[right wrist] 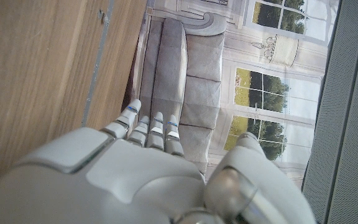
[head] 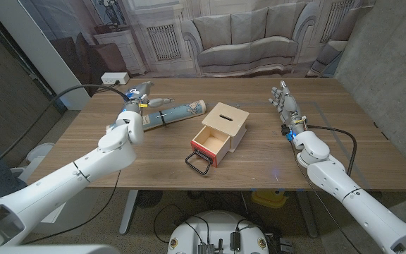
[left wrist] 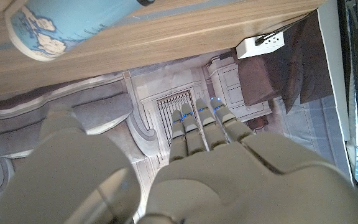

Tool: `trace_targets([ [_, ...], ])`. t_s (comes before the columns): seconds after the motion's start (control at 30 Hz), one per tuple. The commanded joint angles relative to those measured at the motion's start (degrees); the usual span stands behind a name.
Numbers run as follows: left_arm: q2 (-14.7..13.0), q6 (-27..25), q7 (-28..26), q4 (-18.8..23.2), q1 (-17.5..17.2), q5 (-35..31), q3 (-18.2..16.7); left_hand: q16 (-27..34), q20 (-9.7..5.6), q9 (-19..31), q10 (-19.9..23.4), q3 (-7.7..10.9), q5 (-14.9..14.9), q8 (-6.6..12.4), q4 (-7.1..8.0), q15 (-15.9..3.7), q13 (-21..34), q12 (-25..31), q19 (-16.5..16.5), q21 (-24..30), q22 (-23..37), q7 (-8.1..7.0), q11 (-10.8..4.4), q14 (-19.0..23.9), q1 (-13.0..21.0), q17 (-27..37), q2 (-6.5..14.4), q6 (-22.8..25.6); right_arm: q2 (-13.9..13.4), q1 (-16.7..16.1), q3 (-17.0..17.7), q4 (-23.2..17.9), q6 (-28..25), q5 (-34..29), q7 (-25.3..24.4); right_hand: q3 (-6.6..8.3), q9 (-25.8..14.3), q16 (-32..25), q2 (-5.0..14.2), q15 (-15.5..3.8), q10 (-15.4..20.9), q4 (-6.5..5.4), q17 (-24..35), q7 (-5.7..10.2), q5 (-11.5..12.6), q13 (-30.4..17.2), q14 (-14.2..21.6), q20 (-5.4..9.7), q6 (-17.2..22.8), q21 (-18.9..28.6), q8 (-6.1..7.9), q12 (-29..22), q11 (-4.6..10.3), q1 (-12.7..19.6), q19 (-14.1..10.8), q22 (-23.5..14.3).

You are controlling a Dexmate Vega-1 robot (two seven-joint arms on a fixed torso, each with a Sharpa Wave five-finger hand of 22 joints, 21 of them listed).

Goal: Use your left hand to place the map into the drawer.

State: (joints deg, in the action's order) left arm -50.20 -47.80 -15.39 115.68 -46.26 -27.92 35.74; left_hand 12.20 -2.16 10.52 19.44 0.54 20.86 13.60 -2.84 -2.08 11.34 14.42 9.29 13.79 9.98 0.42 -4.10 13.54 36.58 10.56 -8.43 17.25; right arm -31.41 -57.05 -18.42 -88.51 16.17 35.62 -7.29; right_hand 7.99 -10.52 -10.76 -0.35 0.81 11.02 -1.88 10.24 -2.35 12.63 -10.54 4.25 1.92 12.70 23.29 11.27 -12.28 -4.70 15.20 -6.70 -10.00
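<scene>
The map (head: 173, 112) is a rolled blue tube with a black band, lying on the wooden table (head: 259, 166) left of the drawer box. One end of the map (left wrist: 61, 28) shows in the left wrist view. My left hand (head: 138, 94) hovers over the tube's far left end, fingers (left wrist: 197, 127) straight and apart, holding nothing. The small wooden drawer box (head: 223, 127) stands mid-table with its red-fronted drawer (head: 210, 146) pulled out and a black wire handle (head: 199, 163) in front. My right hand (head: 287, 106) stands at the right, fingers (right wrist: 148, 127) extended, empty.
A white power strip (head: 115, 77) lies at the table's back left corner. A printed backdrop of a sofa hangs behind the table. Bare wood lies in front of the drawer and between the box and my right hand.
</scene>
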Motion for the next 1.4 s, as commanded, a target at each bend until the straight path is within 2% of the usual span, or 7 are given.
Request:
trace_targets([
  [0.03,-0.85,-4.14,4.96,0.08,2.79,-2.66,3.14,0.01,-0.29,0.31,0.42,-0.54,0.41,0.15,-0.25,-1.87,0.23,0.08,1.1,0.25,0.26,-0.06,-0.46,0.65,0.26,0.04,-0.54,0.72,0.14,-0.4,-0.09,0.15,0.79,-0.11,0.07,0.38,-0.33,0.02,0.39,0.33,0.36,0.37,0.09,-0.03,0.05,-0.08,0.3,1.21,0.48,-0.25,-0.01,0.12,-0.15,0.26,-0.54,-0.1],
  [0.27,-0.67,-1.81,4.38,-1.05,3.25,-3.38,3.87,0.13,-0.16,0.33,1.11,-0.98,0.46,0.11,-0.49,-2.14,0.27,0.15,2.19,0.39,0.23,-0.16,-0.7,1.47,0.6,0.03,-0.72,1.11,0.31,-1.47,0.52,0.01,1.98,0.41,0.01,0.5,-0.33,0.07,0.61,0.42,0.36,0.52,0.07,-0.04,0.02,-0.08,0.22,1.19,0.46,-0.43,-0.02,0.13,-0.18,0.52,-0.62,-0.11],
  [0.5,-0.2,-4.34,8.44,-1.59,5.82,-6.9,6.95,0.05,2.69,0.39,1.56,-2.1,0.67,-0.19,-1.05,-2.33,0.37,-0.24,6.95,1.39,0.14,-0.31,-0.97,2.64,1.44,0.06,-0.82,1.65,-0.24,-2.65,1.32,-0.96,2.15,0.65,-0.53,0.6,-0.33,0.06,0.78,0.36,0.36,0.66,0.05,-0.08,-0.01,-0.08,0.27,1.15,0.5,-0.59,-0.02,0.13,-0.13,0.77,-0.68,-0.12],
  [0.67,0.1,-6.23,11.88,-1.62,7.49,-8.63,8.68,0.04,3.23,0.39,1.62,-2.36,0.7,-0.25,-1.16,-2.32,0.39,-0.33,7.51,1.41,0.12,-0.41,-1.11,2.9,1.6,0.07,-0.85,1.75,-0.31,-2.63,1.45,-1.04,2.26,0.68,-0.39,0.67,-0.33,0.06,0.91,0.33,0.33,0.76,0.04,-0.07,-0.04,-0.08,0.3,1.18,0.44,-0.71,-0.05,0.15,-0.16,0.94,-0.71,-0.12],
  [0.97,0.11,-8.2,14.98,-2.64,9.37,-12.91,11.91,0.49,3.23,0.38,2.97,-3.11,0.81,0.1,-1.41,-2.64,0.4,-0.19,9.37,1.46,0.09,-0.62,-0.78,4.98,2.05,0.12,-0.69,3.65,-0.06,-2.13,1.17,-1.08,1.98,0.68,-0.27,0.82,-0.33,-0.05,1.16,0.34,0.34,0.98,0.02,-0.14,-0.11,-0.08,0.64,1.14,0.41,-0.78,-0.07,0.15,-0.12,1.3,-1.22,-0.14],
  [1.07,0.54,-10.14,15.68,-3.07,9.88,-16.03,13.43,0.66,3.32,0.37,4.54,-3.76,0.86,0.48,-1.52,-2.85,0.4,0.06,11.12,1.62,0.09,-0.98,-1.61,6.28,2.26,0.15,-0.6,5.47,-0.03,-2.07,1.13,-1.14,2.11,0.72,-0.05,0.84,-0.33,-0.06,1.21,0.37,0.3,1.03,0.02,-0.12,-0.14,-0.08,0.69,1.09,0.4,-0.85,-0.07,0.16,-0.15,1.38,-1.24,-0.14],
  [1.4,1.18,-7.72,18.01,-4.9,10.37,-18.1,13.57,0.42,3.41,0.36,4.36,-4.34,0.9,0.12,-1.63,-3.09,0.4,-0.32,12.34,1.64,0.07,-0.99,-1.3,6.42,2.41,0.16,-0.64,5.32,-0.24,-2.57,1.26,-2.02,2.0,0.25,-0.8,0.87,-0.33,-0.05,1.32,0.36,0.29,1.17,0.04,-0.13,-0.26,-0.08,0.74,1.11,0.41,-1.09,-0.08,0.17,-0.14,1.53,-1.35,-0.16],
])
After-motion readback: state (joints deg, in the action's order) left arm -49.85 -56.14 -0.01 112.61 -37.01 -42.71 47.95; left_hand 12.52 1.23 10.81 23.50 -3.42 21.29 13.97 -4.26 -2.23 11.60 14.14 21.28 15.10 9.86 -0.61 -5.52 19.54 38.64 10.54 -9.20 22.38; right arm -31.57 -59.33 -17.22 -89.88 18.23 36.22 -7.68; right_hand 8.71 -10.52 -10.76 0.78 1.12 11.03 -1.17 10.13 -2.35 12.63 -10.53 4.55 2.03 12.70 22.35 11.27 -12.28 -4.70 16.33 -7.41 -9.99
